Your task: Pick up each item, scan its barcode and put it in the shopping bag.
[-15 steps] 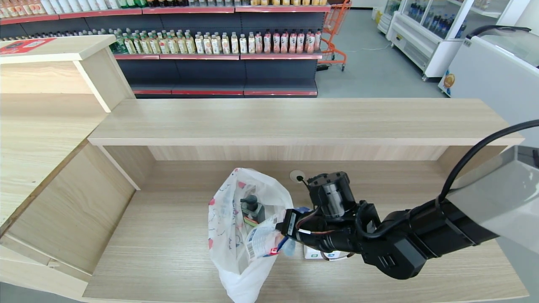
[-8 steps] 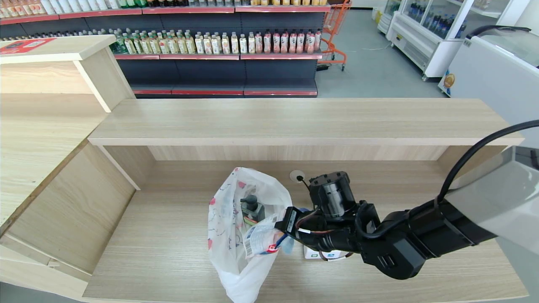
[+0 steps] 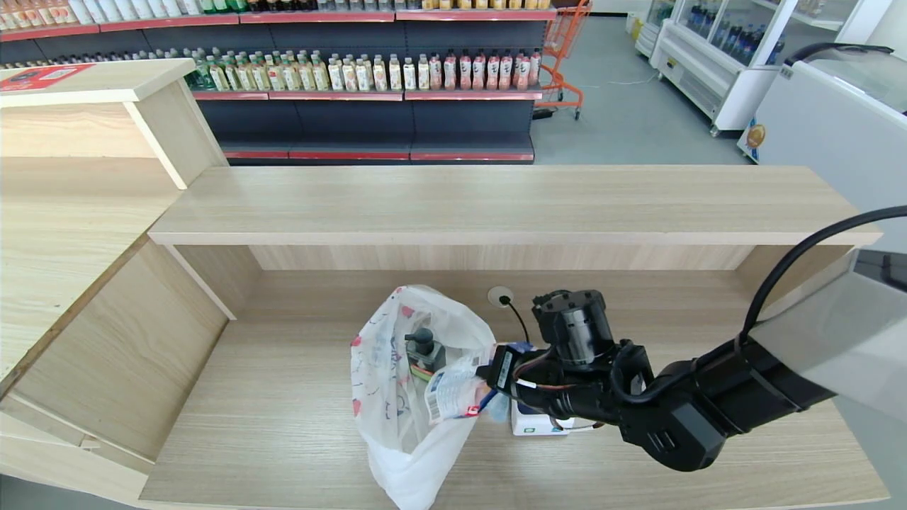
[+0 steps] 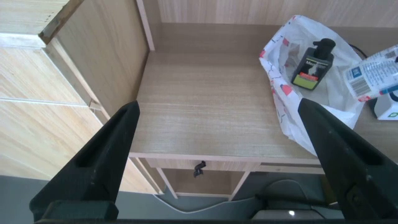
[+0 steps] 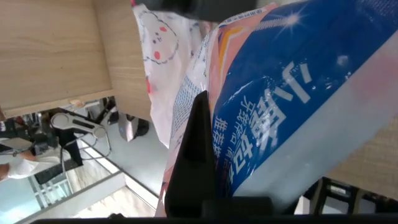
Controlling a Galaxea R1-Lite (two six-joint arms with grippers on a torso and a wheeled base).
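Observation:
A white plastic shopping bag (image 3: 397, 397) with small prints stands open on the lower counter, and a dark pump bottle (image 3: 424, 352) sits inside it. My right gripper (image 3: 482, 395) is shut on a soft blue and white packet (image 3: 451, 392), holding it at the bag's right rim, over the mouth. Close up, the packet (image 5: 292, 106) lies against a dark finger (image 5: 199, 155), with the bag (image 5: 163, 50) behind. My left gripper (image 4: 217, 158) hangs open off the counter's front edge, well away from the bag (image 4: 287, 99) and the bottle (image 4: 313, 62).
A small white scanner box (image 3: 533, 423) sits on the counter under my right wrist, its cable running to a grommet (image 3: 500, 295) in the back. A raised shelf (image 3: 496, 202) overhangs the rear, and a wooden side wall (image 3: 127, 354) closes the left.
My right arm has drawn slightly to the right with the packet, which now sits a little higher and nearer the bag's right rim. The bag and bottle stay put.

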